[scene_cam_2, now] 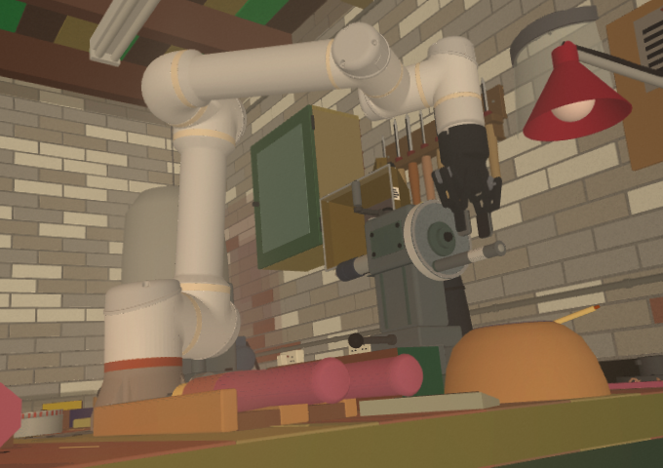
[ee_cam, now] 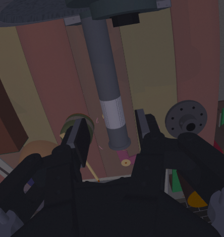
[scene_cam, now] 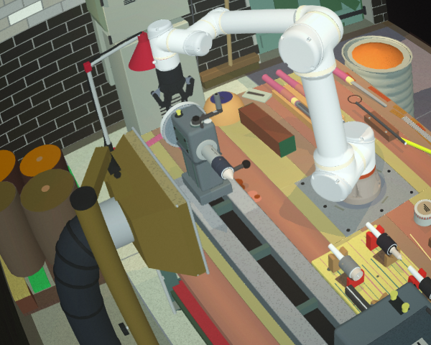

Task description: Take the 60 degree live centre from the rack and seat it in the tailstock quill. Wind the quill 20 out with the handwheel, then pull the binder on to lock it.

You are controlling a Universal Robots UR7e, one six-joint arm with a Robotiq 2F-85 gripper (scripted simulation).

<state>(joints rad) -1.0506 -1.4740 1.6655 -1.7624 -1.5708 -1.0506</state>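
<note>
The handwheel point(scene_cam: 168, 124) at the back of the grey tailstock point(scene_cam: 199, 156) is partly hidden behind the tailstock body in the side camera. Its crank handle point(scene_cam_2: 468, 255) sticks out from the wheel point(scene_cam_2: 435, 239), and my gripper point(scene_cam_2: 472, 227) hangs open and empty just above that handle, which in the wrist camera point(ee_cam: 112, 118) runs between and beyond the fingertips point(ee_cam: 110, 131). The live centre point(scene_cam: 224, 171) sits in the quill point(scene_cam: 209, 153), cone tip pointing along the bed. The binder lever point(scene_cam: 207, 114) sits low at the base of the tailstock.
The lathe bed point(scene_cam: 260, 252) runs forward from the tailstock. A tan guard panel point(scene_cam: 152, 200) and red lamp point(scene_cam: 143, 52) stand close to the left. The rack point(scene_cam: 383, 260) with other centres lies front right. An orange dome point(scene_cam: 223, 106) and brown block point(scene_cam: 266, 128) lie behind.
</note>
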